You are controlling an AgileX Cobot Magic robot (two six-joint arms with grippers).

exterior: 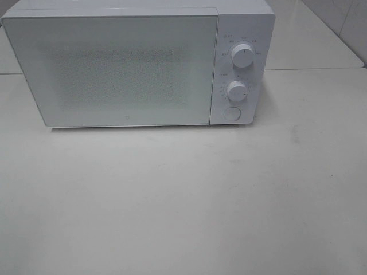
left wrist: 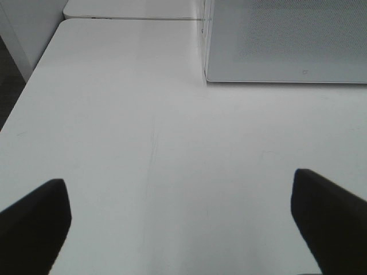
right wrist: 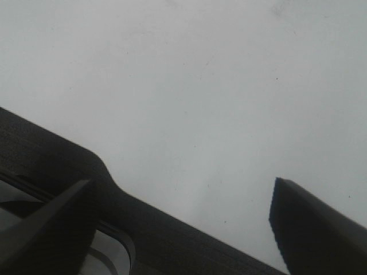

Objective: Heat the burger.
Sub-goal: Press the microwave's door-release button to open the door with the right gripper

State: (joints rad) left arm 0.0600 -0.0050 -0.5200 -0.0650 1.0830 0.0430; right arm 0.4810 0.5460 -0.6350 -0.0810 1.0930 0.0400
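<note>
So the left claw [left wrist: 178, 183] was spread wide with nothing in it, hovering over the plain white tabletop [left wrist: 143, 143]. The right claw [right wrist: 182, 183] had its jaws apart too, empty, over bare table.

Out at 12 o'clock in the high view sat the boxy white microwave oven [exterior: 252, 28]. Its speckled grey door [exterior: 114, 69] was closed, and the round white knobs [exterior: 243, 56] were at about 2 o'clock.

The burger wasn't visible anywhere. Maybe it was behind that door, couldn't tell, so no looks to report. My guess is it's light and squishy and the layers slide, so grab gently, low on its sides.
</note>
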